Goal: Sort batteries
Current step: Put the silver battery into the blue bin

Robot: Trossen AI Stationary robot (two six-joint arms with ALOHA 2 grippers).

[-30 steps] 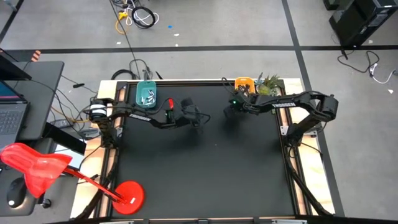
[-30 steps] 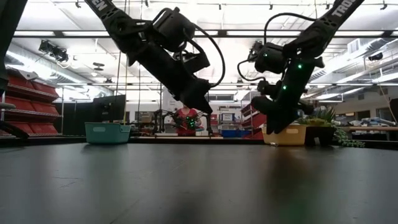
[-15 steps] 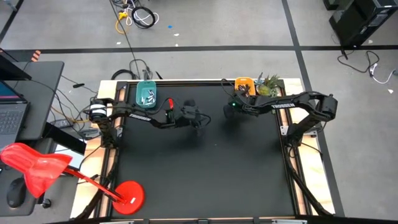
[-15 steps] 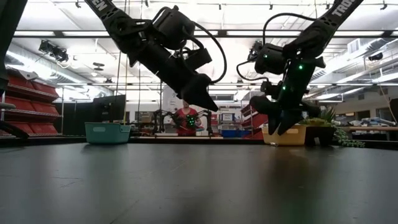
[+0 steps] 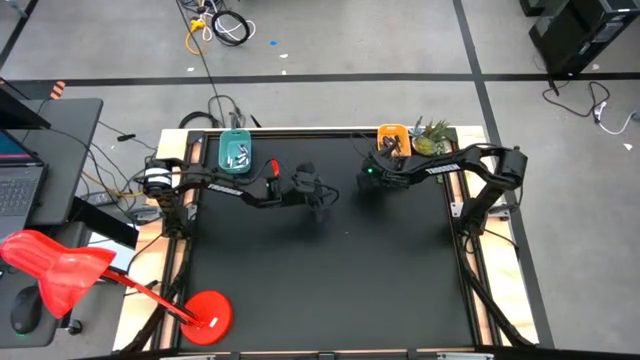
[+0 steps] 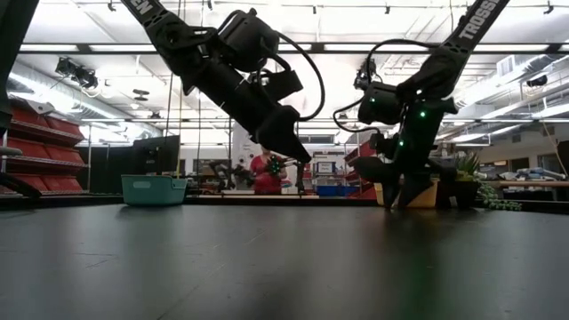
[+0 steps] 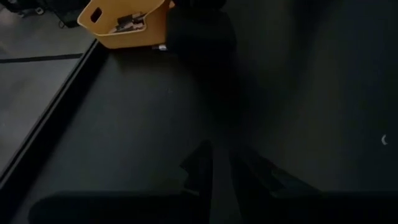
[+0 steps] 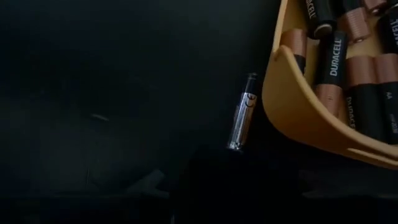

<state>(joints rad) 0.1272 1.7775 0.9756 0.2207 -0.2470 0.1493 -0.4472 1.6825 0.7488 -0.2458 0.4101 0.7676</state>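
R arm lowered twd yellow tray [image 8: 311, 118], silver battery [image 8: 241, 112] beside (touching?)

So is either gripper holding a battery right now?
No. The silver battery lies loose on the mat beside the yellow tray; the right gripper is open above it, the left gripper empty.

In the right wrist view, the word "DURACELL" runs in pale letters down the black body of a copper-ended battery [image 8: 333, 62] lying in the yellow tray [image 8: 311, 118]. A neighbouring battery [image 8: 316, 14] at the tray's edge shows only the letters "ELL". The silver battery [image 8: 240, 113] on the worktop beside the tray carries a small mark too small to read. In the low view, white lettering on the right arm [image 6: 469, 20] begins "TROSS".
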